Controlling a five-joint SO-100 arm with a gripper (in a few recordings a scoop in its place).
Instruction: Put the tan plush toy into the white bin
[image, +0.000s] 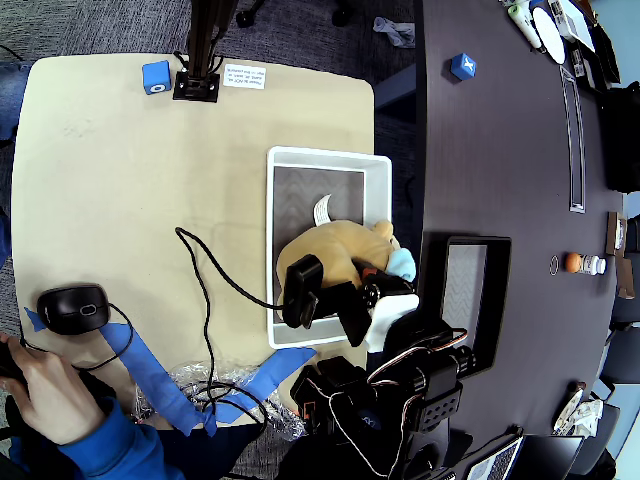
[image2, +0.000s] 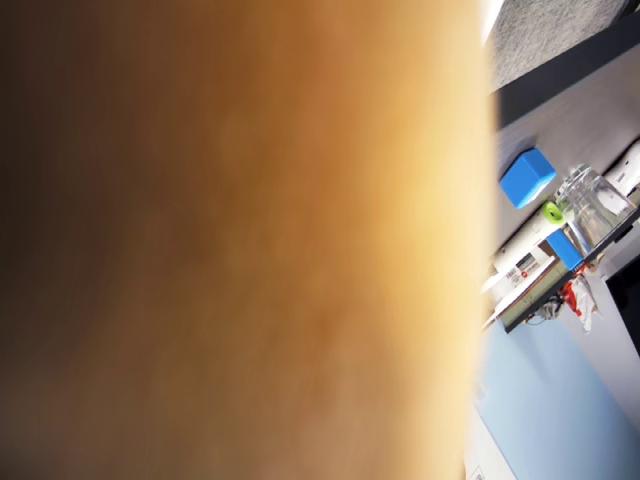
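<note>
From above I see the tan plush toy (image: 335, 250) over the near end of the white bin (image: 272, 220), partly over its right rim. My hand (image: 372, 290) is right at the toy's near side, but I cannot tell if it is pinching the toy or spread. The wrist view is a big tan blur of toy (image2: 240, 240). A black tray (image: 497, 300) sits to the right on the dark table (image: 500, 150).

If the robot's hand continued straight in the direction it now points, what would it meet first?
Most likely the tan plush toy: the wrist view has its tan fabric pressed close to the lens, and overhead the hand sits against it over the white bin. Depth is unclear.
</note>
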